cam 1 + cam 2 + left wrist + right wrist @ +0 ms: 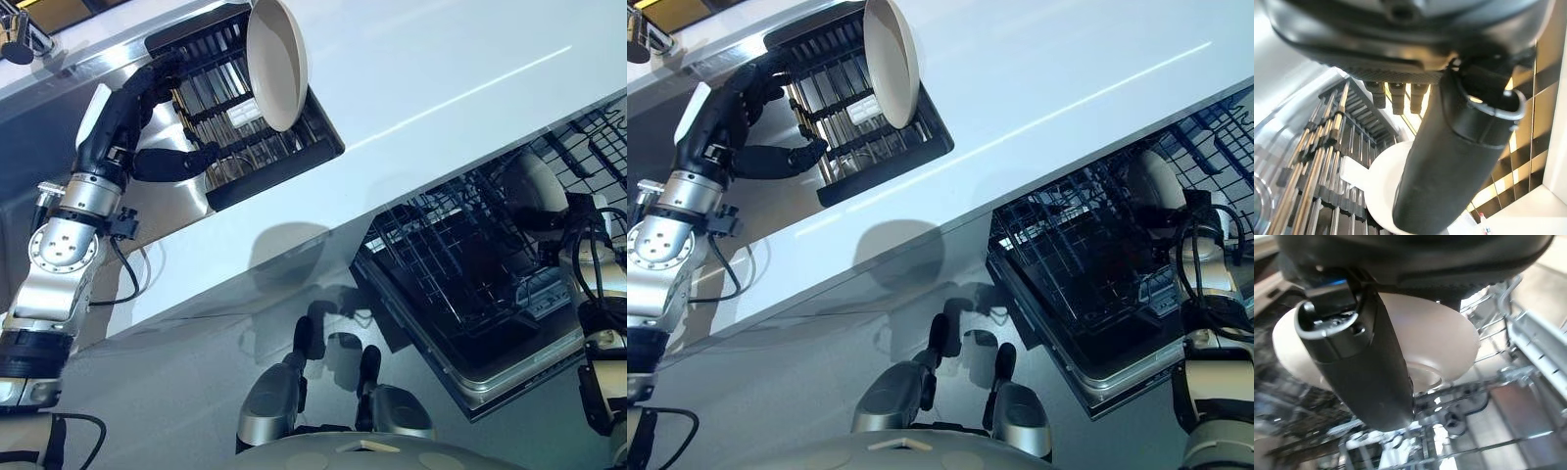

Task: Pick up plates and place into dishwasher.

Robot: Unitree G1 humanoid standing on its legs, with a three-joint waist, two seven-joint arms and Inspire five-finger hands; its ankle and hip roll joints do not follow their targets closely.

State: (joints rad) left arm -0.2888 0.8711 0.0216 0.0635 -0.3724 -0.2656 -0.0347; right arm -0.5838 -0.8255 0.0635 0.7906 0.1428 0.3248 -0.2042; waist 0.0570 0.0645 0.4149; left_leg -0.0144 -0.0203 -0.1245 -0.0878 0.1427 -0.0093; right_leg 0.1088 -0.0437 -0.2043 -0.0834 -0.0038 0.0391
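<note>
A white plate [277,61] stands on edge in the black dish rack [265,166] on the counter. My left hand [147,108] is at the rack's near side, fingers over its top bars and thumb [1449,161] stretched toward its base, apart from that plate [1383,186]. A second white plate [534,191] is down in the wire dishwasher rack [460,264]. My right hand [1205,230] holds this plate [1435,342], with the thumb [1366,377] pressed across its underside.
The white counter [441,88] runs between the dish rack and the dishwasher. A steel draining surface [176,211] lies under the dish rack, and a tap [20,39] is at the far left. The pulled-out dishwasher basket has a metal front edge [509,377].
</note>
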